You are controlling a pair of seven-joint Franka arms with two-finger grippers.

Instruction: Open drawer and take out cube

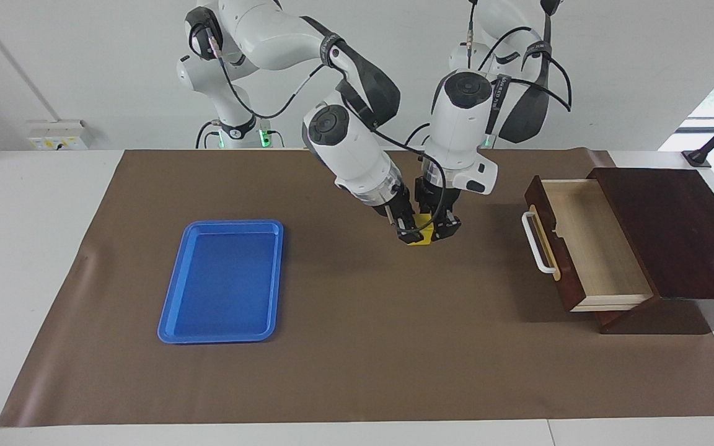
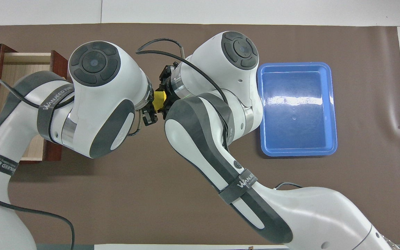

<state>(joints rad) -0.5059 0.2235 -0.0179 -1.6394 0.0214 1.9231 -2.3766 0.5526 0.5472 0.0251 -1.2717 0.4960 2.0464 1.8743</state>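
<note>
Bare mat [image 1: 357, 347] between tray [image 1: 171, 322] and drawer [image 1: 571, 303]

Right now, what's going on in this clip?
The two arms are handing over the yellow cube in mid-air above the brown mat, between the blue tray and the drawer. The left gripper is shut on the cube, and the right gripper is shut on it too, from the tray's side. The drawer stands pulled open, and nothing shows in the part of it in view. The tray holds nothing.
</note>
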